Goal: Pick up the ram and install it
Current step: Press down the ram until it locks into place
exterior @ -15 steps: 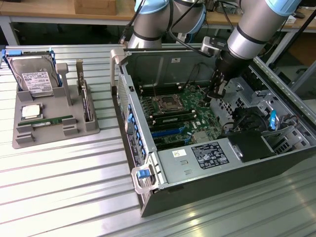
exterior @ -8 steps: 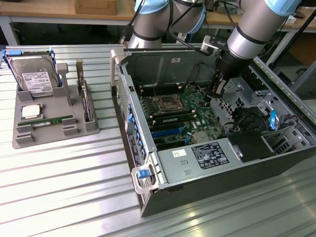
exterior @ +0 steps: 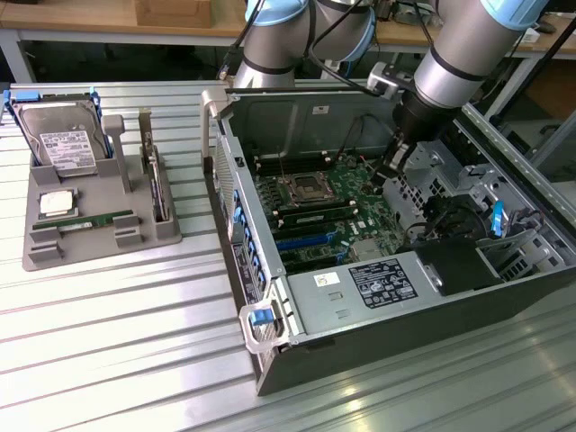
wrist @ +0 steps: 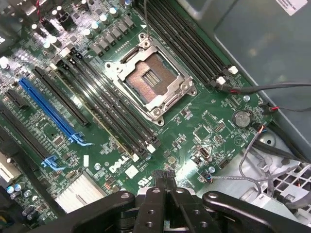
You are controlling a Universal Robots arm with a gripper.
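A long green ram stick (exterior: 94,220) lies flat at the front of the grey holder tray (exterior: 40,256), at the exterior view's left. A second thin board (exterior: 157,184) stands on edge along the tray's right side. My gripper (exterior: 389,173) hangs inside the open computer case, low over the motherboard (exterior: 346,211), far from the tray. In the wrist view its black fingertips (wrist: 158,177) are pressed together with nothing between them, above the board's edge. The gripper (wrist: 164,177) faces the empty CPU socket (wrist: 150,80) and the black memory slots (wrist: 114,114) beside it.
The tray also holds a silver hard drive (exterior: 61,144) and a square CPU chip (exterior: 56,202). The case wall (exterior: 225,193) stands between tray and motherboard. Drive cages and cables (exterior: 468,211) crowd the exterior view's right. Loose wires (wrist: 257,90) run near further memory slots (wrist: 189,46).
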